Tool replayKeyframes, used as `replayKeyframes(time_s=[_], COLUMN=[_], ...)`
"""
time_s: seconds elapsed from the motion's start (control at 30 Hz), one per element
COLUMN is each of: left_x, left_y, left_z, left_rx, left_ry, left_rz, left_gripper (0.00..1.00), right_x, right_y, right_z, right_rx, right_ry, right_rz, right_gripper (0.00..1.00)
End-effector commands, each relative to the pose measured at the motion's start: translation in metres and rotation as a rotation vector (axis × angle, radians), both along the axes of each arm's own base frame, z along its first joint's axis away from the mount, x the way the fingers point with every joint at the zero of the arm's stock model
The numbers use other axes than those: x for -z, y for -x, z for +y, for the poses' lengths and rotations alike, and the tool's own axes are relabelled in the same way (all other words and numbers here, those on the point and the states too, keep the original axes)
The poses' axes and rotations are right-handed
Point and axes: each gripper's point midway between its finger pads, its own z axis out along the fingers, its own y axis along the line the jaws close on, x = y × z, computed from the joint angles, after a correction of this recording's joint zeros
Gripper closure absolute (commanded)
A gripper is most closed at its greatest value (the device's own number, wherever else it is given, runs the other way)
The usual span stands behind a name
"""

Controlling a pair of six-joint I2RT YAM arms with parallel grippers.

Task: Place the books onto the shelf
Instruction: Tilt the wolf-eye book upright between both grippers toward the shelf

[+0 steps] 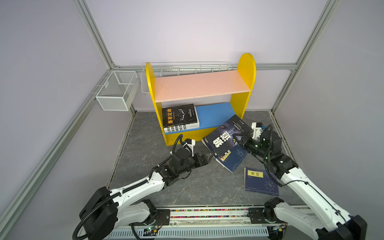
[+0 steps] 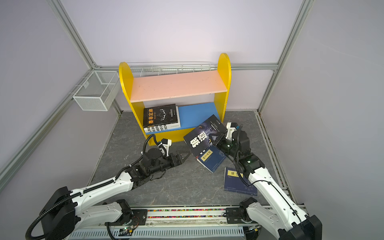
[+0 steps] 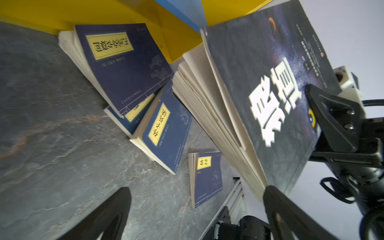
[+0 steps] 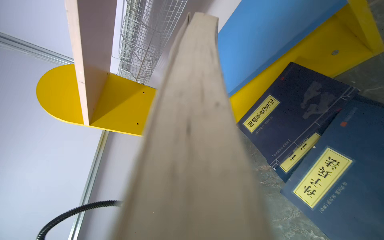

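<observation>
In both top views my right gripper point(image 1: 239, 141) is shut on the edge of a black book with white lettering point(image 1: 225, 135), holding it tilted above the floor in front of the shelf point(image 1: 247, 68). In the right wrist view its page edge point(image 4: 193, 124) hides my fingers. My left gripper point(image 1: 211, 156) stands open just off the book's lower corner; its fingers point(image 3: 122, 195) hold nothing. A black book point(image 1: 178, 115) lies on a white book point(image 1: 176, 129) on the blue lower board point(image 1: 214, 114). Navy books point(image 3: 124, 66) point(image 3: 166, 128) lie under the held book, and another navy book point(image 1: 259, 180) lies nearer the front.
The pink upper board point(image 1: 199, 85) is bare. A white mesh basket point(image 1: 116, 91) hangs at the back left and a long wire basket point(image 1: 187, 68) runs behind the shelf. Aluminium frame posts and grey walls close in the sides.
</observation>
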Motion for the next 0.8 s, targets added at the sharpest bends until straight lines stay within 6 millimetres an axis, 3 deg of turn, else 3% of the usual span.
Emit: replayKeyframes(time_s=[0.0, 0.17, 0.43, 0.6, 0.77], left_x=[-0.042, -0.059, -0.029, -0.025, -0.022], left_y=[0.000, 0.000, -0.011, -0.018, -0.026], left_z=[-0.016, -0.026, -0.039, -0.050, -0.051], left_rx=[0.026, 0.052, 0.028, 0.032, 0.004], left_ry=[0.229, 0.415, 0.404, 0.468, 0.550], left_rz=[-0.006, -0.023, 0.080, 0.083, 0.079], left_gripper=[0.00, 0.00, 0.00, 0.01, 0.10], right_x=[-0.044, -0.040, -0.053, -0.054, -0.059], right_y=[-0.003, -0.004, -0.002, 0.001, 0.006], right_z=[0.017, 0.021, 0.021, 0.024, 0.020], right_rx=[-0.079, -0.099, -0.099, -0.116, -0.107], right_ry=[-0.066, -0.068, -0.096, -0.143, -0.166], right_rz=[-0.116, -0.096, -0.113, -0.103, -0.120], right_gripper=[0.86, 0.86, 0.86, 0.86, 0.86])
